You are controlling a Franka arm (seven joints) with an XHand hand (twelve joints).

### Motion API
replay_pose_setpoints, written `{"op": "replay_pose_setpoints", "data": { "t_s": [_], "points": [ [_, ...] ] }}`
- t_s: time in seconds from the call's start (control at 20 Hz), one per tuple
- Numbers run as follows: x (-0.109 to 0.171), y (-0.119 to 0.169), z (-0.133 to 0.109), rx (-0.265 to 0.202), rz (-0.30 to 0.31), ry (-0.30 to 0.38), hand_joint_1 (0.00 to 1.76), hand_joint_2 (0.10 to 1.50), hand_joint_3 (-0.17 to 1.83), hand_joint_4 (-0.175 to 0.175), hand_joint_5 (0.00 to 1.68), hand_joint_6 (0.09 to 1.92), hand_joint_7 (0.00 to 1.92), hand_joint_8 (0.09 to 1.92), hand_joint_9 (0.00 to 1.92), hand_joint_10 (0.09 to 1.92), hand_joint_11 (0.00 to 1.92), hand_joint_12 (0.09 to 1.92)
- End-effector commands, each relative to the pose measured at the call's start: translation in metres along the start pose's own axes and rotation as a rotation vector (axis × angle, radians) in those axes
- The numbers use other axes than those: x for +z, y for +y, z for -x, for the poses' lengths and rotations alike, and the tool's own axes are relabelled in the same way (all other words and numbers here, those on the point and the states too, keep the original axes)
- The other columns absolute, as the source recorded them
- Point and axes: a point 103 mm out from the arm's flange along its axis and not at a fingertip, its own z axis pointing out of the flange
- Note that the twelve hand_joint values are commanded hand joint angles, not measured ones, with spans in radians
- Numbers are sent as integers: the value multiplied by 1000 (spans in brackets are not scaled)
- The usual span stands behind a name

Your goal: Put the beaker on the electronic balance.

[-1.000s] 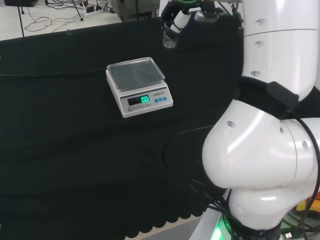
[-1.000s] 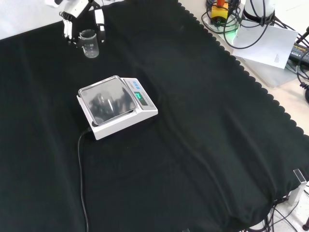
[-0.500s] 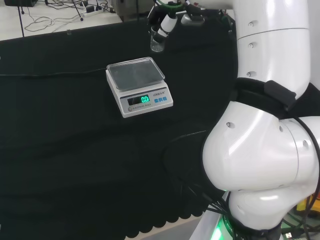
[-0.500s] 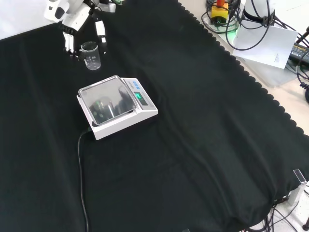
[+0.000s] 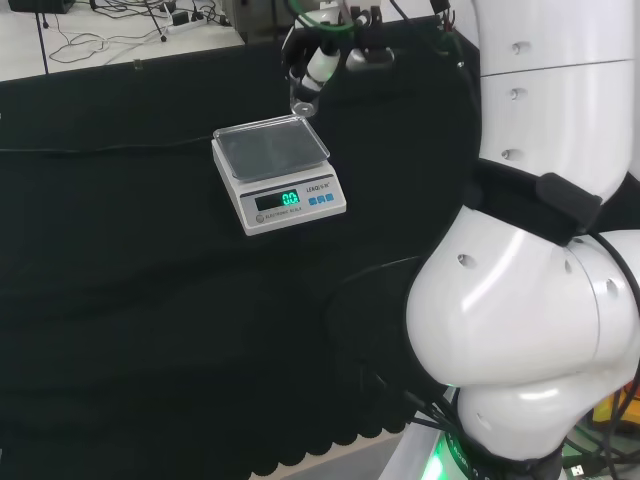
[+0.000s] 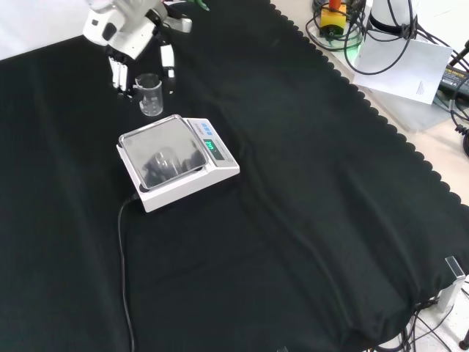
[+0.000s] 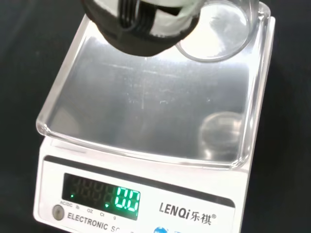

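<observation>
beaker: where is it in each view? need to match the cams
Head view: beaker top centre, in the hand, just above the balance's far edge.
Front view: beaker upper left, just above the balance.
Wrist view: beaker at the pan's corner.
Shared landmark: the balance's green display.

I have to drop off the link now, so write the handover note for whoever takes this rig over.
Robot hand: shut on the glass beaker, carried clear of the cloth.
Beaker: beside the far edge of the electronic balance in the front view, at the pan's rim in the wrist view, not on the pan.
Done: beaker picked up and brought to the balance.
Left: move it over the pan's middle, set it down, open the fingers, withdraw.
</observation>
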Motion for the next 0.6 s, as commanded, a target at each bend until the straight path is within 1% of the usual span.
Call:
{"op": "replay_pose_setpoints", "data": {
  "t_s": [0.05,0.2,0.25,0.4,0.6],
  "points": [
    [18,-8,-72,82,189,-222,1361,1163,-1,-175,827,1221,737,1220,984,1204,1010,937],
    [16,-1,-78,57,153,-194,1362,1163,-1,-175,828,1219,738,1218,985,1203,1010,938],
    [16,2,-80,51,150,-190,1362,1163,-1,-175,829,1219,739,1218,986,1202,1010,938],
    [13,8,-85,40,150,-195,1362,1162,-1,-175,830,1218,740,1216,986,1201,1010,939],
    [4,13,-87,39,163,-194,1362,1162,-1,-175,831,1216,742,1213,987,1200,1010,939]
  ]
}}
